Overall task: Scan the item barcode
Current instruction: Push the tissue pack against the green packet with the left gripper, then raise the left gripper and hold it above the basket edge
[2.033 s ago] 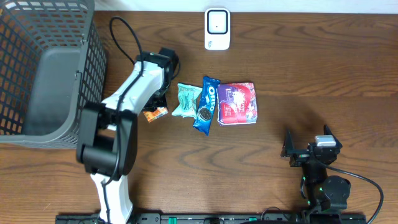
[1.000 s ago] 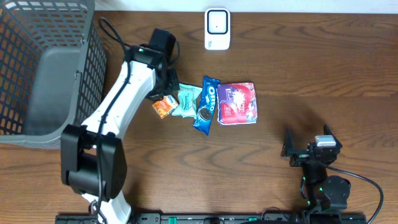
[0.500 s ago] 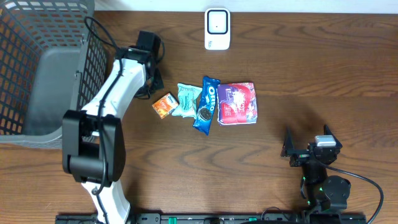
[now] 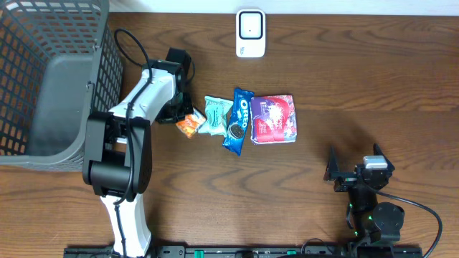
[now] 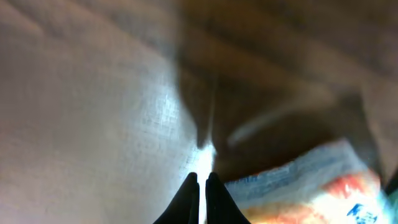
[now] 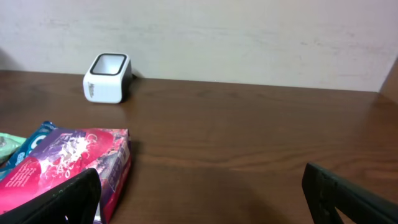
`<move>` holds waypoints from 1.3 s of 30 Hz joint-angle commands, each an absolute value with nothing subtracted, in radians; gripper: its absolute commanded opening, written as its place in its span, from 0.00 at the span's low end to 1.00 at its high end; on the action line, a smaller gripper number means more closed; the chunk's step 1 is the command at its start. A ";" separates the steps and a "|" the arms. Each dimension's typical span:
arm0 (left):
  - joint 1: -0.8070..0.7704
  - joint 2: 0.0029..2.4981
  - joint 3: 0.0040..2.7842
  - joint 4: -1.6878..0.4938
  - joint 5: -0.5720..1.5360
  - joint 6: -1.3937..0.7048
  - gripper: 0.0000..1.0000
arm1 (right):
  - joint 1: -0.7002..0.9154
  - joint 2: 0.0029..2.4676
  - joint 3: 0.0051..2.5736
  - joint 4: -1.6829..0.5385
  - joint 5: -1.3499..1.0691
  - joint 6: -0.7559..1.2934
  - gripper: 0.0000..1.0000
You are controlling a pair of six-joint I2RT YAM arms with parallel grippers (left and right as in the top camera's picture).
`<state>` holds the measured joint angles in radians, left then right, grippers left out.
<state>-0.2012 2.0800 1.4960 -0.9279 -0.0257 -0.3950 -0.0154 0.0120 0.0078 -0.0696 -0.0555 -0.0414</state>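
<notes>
Left gripper (image 5: 202,186) pinched together, apparently empty. Orange packet (image 4: 188,126) lies on tabletop (image 4: 344,93) just right of it, scanner (image 4: 250,33) beyond. Right gripper (image 4: 353,163) spread wide, well apart: left arm nearer.

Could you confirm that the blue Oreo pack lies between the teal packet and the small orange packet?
Not quite. The overhead view shows the blue Oreo pack lying between the teal packet and the purple pack. The small orange packet is on the teal packet's other side, by the left gripper.
</notes>
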 commanded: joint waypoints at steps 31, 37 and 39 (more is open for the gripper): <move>-0.083 1.663 1.539 -1.039 0.163 -0.288 0.88 | 0.001 0.007 0.006 -0.072 -0.061 -0.046 0.99; -0.083 1.515 1.538 -1.061 0.163 -0.288 0.92 | 0.001 0.007 0.006 -0.072 -0.061 -0.046 0.99; -0.083 1.474 1.538 -1.080 0.163 -0.288 0.93 | 0.001 0.007 0.006 -0.072 -0.061 -0.046 0.99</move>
